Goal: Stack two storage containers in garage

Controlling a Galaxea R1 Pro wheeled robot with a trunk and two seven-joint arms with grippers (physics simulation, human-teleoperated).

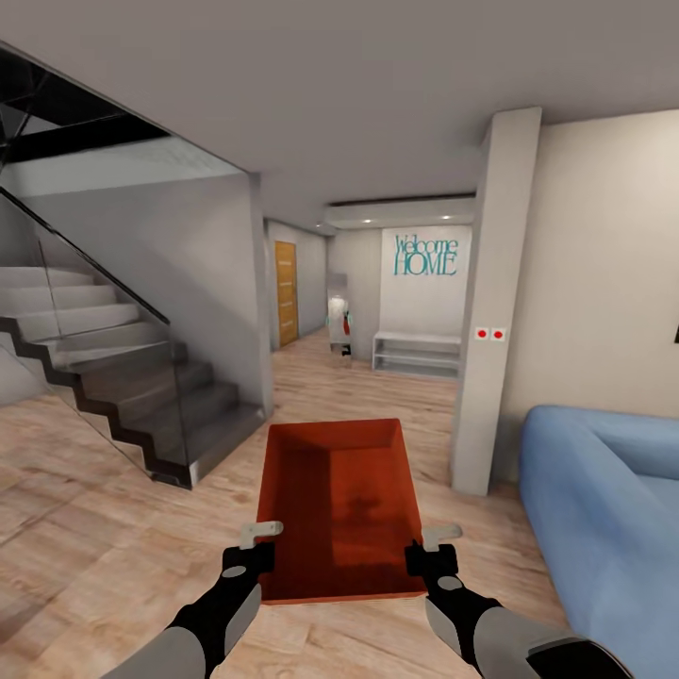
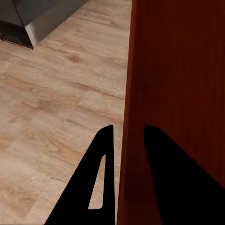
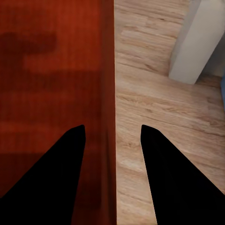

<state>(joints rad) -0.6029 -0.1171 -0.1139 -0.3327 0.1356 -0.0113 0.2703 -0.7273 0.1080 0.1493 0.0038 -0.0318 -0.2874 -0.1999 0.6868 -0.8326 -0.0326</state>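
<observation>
One orange-red storage container (image 1: 339,500), a topless box with low walls, hangs level above the light wood planks of the living room, carried between both arms. My left gripper (image 1: 259,538) is shut on its left wall near the close corner. In the left wrist view, the left gripper (image 2: 125,133) has its two black fingers on either side of the container (image 2: 178,93) wall. My right gripper (image 1: 436,539) is shut on the right wall, and the right wrist view shows the right gripper (image 3: 112,131) astride the container (image 3: 51,79) rim. The box is empty. The garage is out of view.
A staircase (image 1: 123,377) with a glass railing rises at the left. A pale pillar (image 1: 495,311) stands right of centre, with a blue sofa (image 1: 604,509) beyond it at the right. Ahead, a hallway runs to a white bench (image 1: 417,352), a "Welcome HOME" sign (image 1: 426,255) and a wooden door (image 1: 286,292).
</observation>
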